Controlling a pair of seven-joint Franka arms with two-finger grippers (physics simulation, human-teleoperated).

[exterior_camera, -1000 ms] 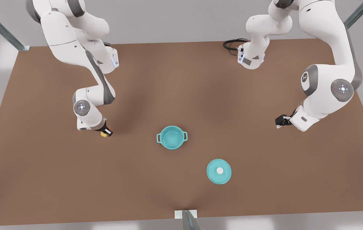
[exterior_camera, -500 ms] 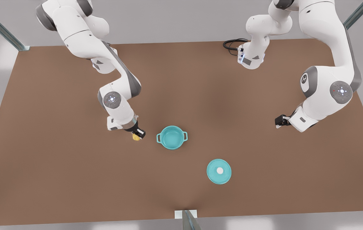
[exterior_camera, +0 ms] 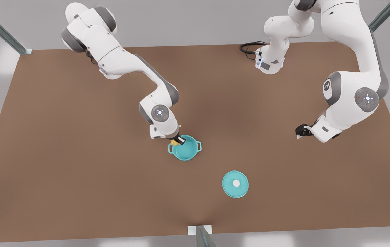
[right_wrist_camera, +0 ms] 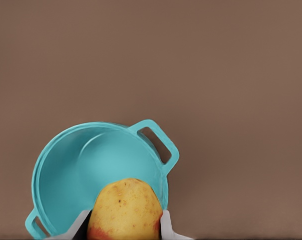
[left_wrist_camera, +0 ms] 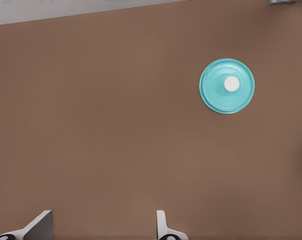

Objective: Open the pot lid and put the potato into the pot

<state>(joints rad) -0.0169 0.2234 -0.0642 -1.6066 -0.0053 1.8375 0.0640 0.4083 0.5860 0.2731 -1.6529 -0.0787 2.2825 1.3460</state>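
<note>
The teal pot [exterior_camera: 187, 151] stands uncovered mid-table, its inside bare [right_wrist_camera: 85, 165]. My right gripper [exterior_camera: 178, 140], on the arm at the front view's left, is shut on the yellow potato [exterior_camera: 173, 141] [right_wrist_camera: 124, 210] and holds it just over the pot's rim on the side of the front view's left. The pot lid [exterior_camera: 235, 184] [left_wrist_camera: 227, 86] lies flat on the table, knob up, nearer the front edge and toward the front view's right of the pot. Far to the front view's right, my left gripper [exterior_camera: 299, 131] [left_wrist_camera: 100, 231] waits open, holding nothing.
A black cable [exterior_camera: 249, 46] loops at the table's back edge beside an arm base [exterior_camera: 270, 63]. A metal post [exterior_camera: 200, 234] stands at the middle of the front edge. The brown table [exterior_camera: 61, 171] stretches wide on both sides of the pot.
My right gripper has carried the potato toward the front view's right, from open table to above the pot's rim. The left arm has stayed put, as have the pot and lid.
</note>
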